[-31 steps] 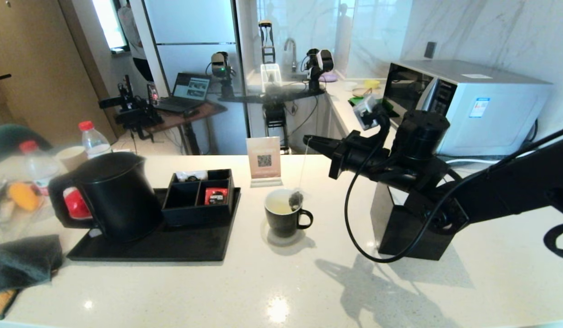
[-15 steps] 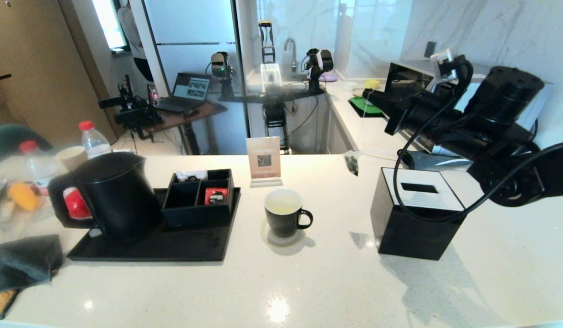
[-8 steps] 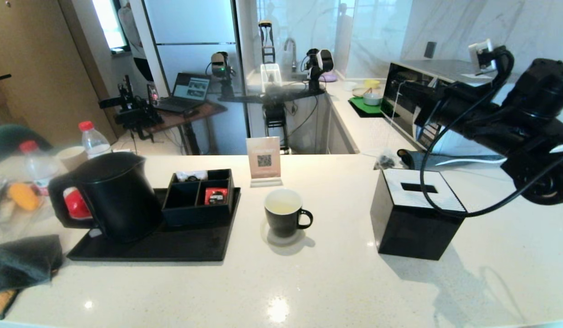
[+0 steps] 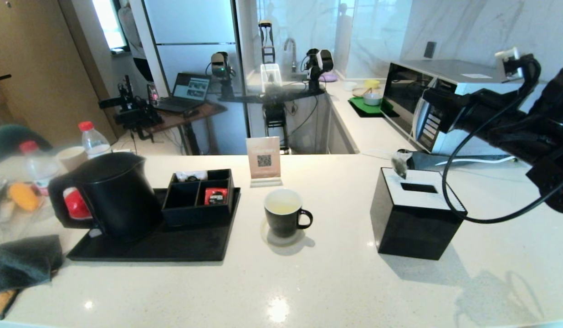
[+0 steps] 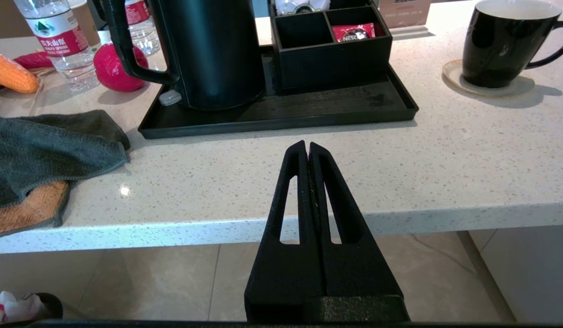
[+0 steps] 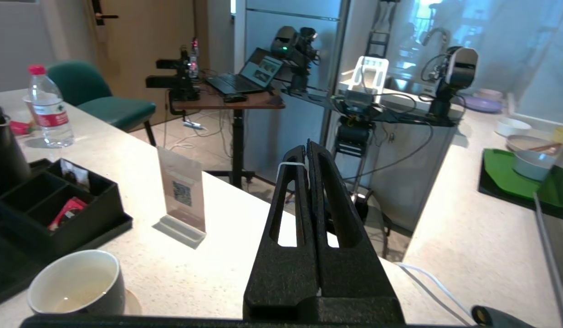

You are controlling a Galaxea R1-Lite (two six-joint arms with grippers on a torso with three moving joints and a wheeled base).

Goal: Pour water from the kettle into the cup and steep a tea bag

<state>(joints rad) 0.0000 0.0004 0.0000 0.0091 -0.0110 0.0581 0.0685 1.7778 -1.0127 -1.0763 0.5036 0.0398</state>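
Observation:
The black cup (image 4: 284, 212) stands on a coaster mid-counter, with pale yellowish water (image 4: 282, 208) in its white inside. My right gripper (image 4: 426, 95) is raised far to the right of it, in front of the microwave, shut on the tea bag's thin string (image 6: 290, 163). The tea bag (image 4: 400, 164) dangles below it, over the back edge of the black tissue box. It is hidden in the right wrist view. The black kettle (image 4: 113, 196) stands on the tray at left. My left gripper (image 5: 307, 146) is shut and empty, low at the counter's near edge.
The black tissue box (image 4: 416, 223) sits right of the cup. A black tray (image 4: 172, 243) carries an organizer with a red sachet (image 4: 215, 196). A QR sign (image 4: 264, 160) stands behind the cup. The microwave (image 4: 463, 105), bottles (image 4: 92, 139) and a dark cloth (image 4: 22, 262) flank the counter.
My right arm lifted the tea bag out of the cup, then swung up and right; the bag now hangs over the tissue box. Cup and kettle stayed put.

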